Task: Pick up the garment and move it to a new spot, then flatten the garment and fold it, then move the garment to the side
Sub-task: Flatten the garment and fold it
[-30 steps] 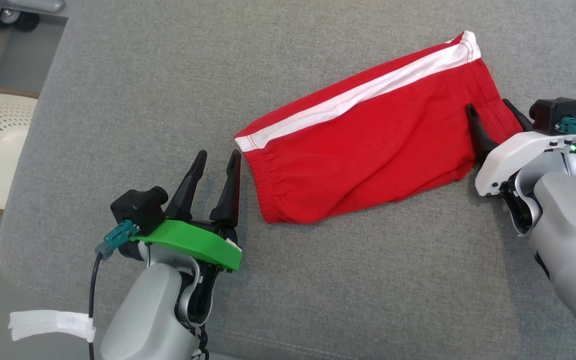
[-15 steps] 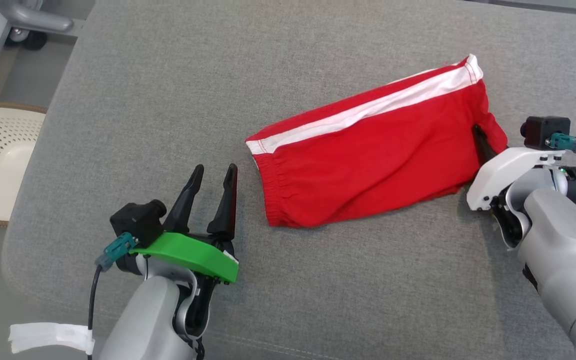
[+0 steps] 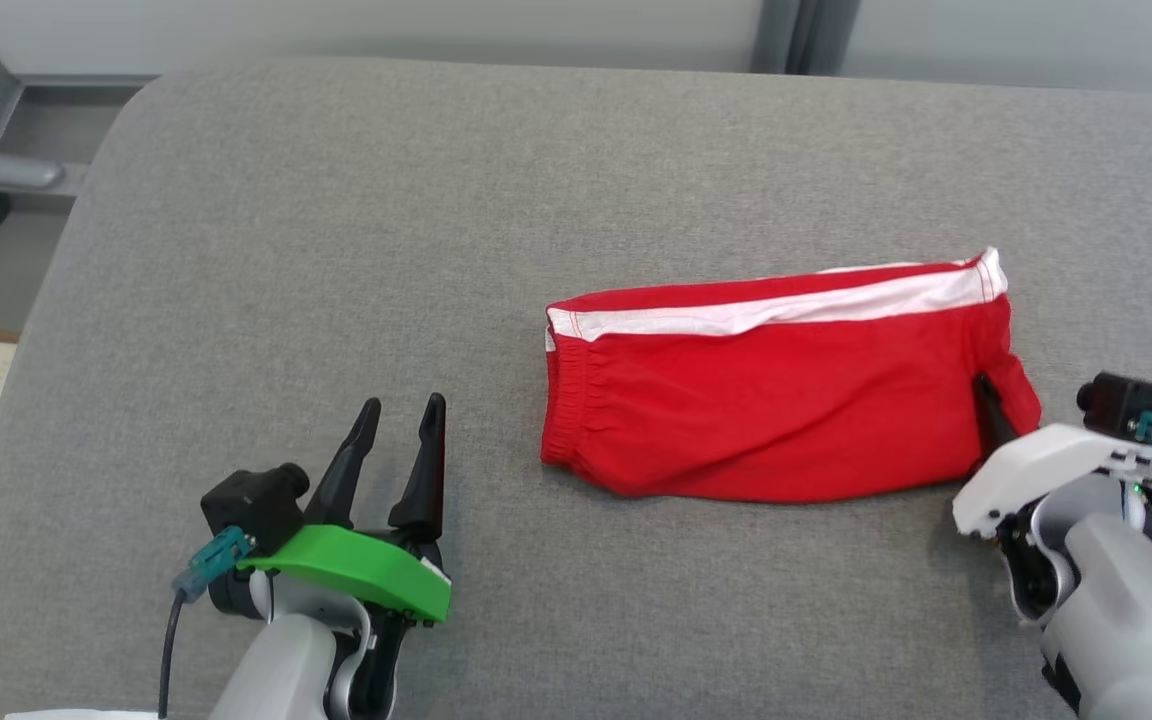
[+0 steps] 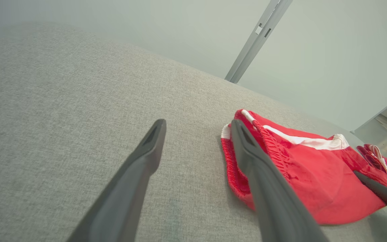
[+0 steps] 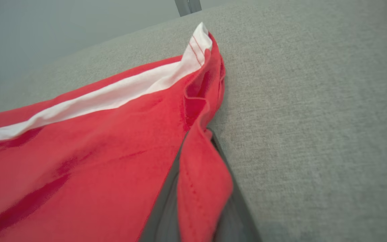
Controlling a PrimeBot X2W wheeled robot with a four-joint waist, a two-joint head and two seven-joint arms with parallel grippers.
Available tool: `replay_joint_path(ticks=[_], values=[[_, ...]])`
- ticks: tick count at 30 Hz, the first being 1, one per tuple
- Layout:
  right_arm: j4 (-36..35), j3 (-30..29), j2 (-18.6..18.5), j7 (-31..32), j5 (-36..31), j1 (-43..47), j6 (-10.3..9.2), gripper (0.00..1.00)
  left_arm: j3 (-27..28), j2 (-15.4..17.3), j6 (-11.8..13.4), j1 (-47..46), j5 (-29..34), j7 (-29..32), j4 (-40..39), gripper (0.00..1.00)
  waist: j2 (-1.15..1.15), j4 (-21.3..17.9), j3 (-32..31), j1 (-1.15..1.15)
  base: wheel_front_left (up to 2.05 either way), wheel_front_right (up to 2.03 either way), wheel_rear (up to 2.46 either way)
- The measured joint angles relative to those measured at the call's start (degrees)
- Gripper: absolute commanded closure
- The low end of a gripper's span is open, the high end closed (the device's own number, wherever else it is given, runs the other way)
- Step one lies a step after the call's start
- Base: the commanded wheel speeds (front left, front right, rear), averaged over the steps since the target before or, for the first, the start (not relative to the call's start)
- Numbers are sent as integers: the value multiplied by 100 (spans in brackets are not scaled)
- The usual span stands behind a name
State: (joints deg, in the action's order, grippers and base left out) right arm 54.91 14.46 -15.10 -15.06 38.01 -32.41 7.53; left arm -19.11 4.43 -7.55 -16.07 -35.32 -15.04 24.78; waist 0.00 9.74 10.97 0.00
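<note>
Shorts [image 3: 766, 400] lie flat on grey cushion [image 3: 336, 250], long axis running left-right. Right gripper [image 3: 988, 398] is clamped on the leg-hem end. Left gripper [image 3: 401, 420], fingers apart, sits near the waistband end, not touching. Right arm has the hold, so the move likely leads from there.

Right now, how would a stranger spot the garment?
On the grey cushion, right of centre, lies a flat pair of red shorts. The right gripper pinches its right end. A white stripe along the far edge and a gathered waistband mark it.
</note>
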Motion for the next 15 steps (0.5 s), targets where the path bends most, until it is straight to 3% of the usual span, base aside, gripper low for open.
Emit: replay_joint_path(ticks=[10, 15], values=[[-962, -857, 381, 1, -850, 862, -1, 100, 140, 32, 0, 259, -42, 0, -24, 0, 0, -529, -397, 0, 0, 0, 0], [-1902, -571, 604, 1, -1369, 902, -5, 100, 98, 29, 0, 283, -43, 1, -20, 0, 0, -587, -501, 0, 0, 0, 0]])
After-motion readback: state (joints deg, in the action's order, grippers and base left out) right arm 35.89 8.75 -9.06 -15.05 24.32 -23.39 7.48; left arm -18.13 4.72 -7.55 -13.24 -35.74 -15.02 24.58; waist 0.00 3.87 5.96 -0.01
